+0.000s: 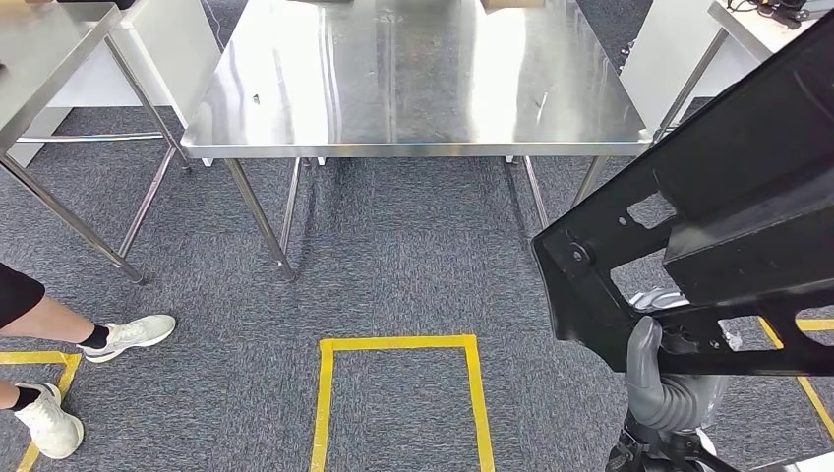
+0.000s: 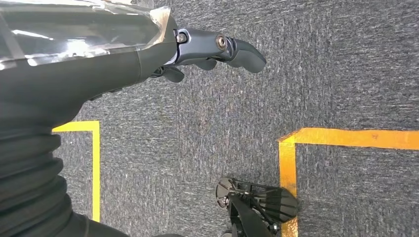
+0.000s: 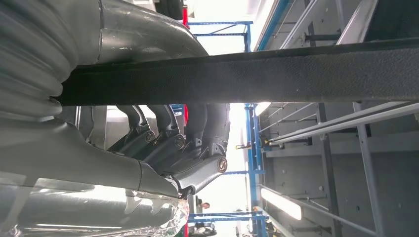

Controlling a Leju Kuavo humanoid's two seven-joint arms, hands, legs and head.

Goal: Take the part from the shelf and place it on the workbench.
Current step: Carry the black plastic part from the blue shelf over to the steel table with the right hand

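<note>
Curling around the edge of the black part (image 3: 276, 74), the right hand's dark fingers (image 3: 168, 143) wrap one side of its flat rail while the thick grey thumb (image 1: 644, 369) presses on the face toward the head camera, so the piece is clamped in a full grip. From that hold the part rises as a long, dark, perforated frame (image 1: 708, 216), its long axis slanting up and away from the right hand (image 1: 661, 379), out toward the picture's upper right corner. It hangs in the air at the robot's right side, over the grey carpet (image 1: 413, 265) and clear of any surface.

The left hand (image 2: 207, 52) hangs toward the floor with nothing in it; its fingers look loosely curled, not gripping anything.

Ahead stands the steel workbench (image 1: 413, 88), its near edge still well apart from the part, with yellow floor tape (image 1: 398, 344) between the robot and the bench. The bench lies forward and to the left of the held piece, so I judge the placement calls for closing that gap and swinging the part's high end inward and down onto the top. A person's legs and white shoes (image 1: 128, 336) stand at the left.
</note>
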